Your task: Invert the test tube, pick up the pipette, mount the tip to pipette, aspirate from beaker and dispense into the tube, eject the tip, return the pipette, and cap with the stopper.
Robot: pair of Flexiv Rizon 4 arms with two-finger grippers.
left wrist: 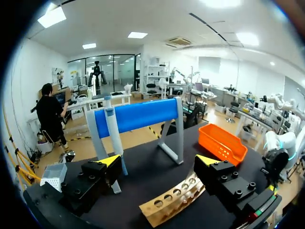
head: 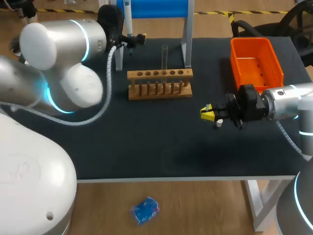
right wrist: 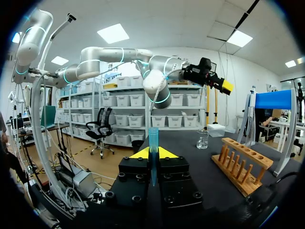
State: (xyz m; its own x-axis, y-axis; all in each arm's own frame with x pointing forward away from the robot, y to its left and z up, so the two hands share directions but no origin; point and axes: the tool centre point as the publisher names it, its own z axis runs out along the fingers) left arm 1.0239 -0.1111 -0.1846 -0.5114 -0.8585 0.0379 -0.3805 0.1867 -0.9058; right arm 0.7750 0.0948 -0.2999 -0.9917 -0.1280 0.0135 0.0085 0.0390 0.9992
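The black table (head: 146, 147) carries a wooden rack (head: 160, 83) at its middle, with the tube (head: 165, 56) standing upright in one hole, placed to take liquid later. The left gripper (left wrist: 158, 162) is wide open and holds nothing. Its wrist view looks over the rack toward the blue stand (left wrist: 138, 114), where the pipette (left wrist: 111, 129) hangs just ahead of one finger. That suggests it is lined up to grasp the pipette, which is not yet picked up. The orange bin (left wrist: 221, 143) lies farther ahead, beyond the other finger. The right gripper (right wrist: 152, 152) is closed on a blue tip (right wrist: 152, 143), pinched between both fingers and pointing up out of them. Judging by the task, the tip is offered this way so the pipette can be pressed onto it. Ahead of this gripper stands the beaker (right wrist: 202, 139), with the rack off to one side, well apart from the fingers.
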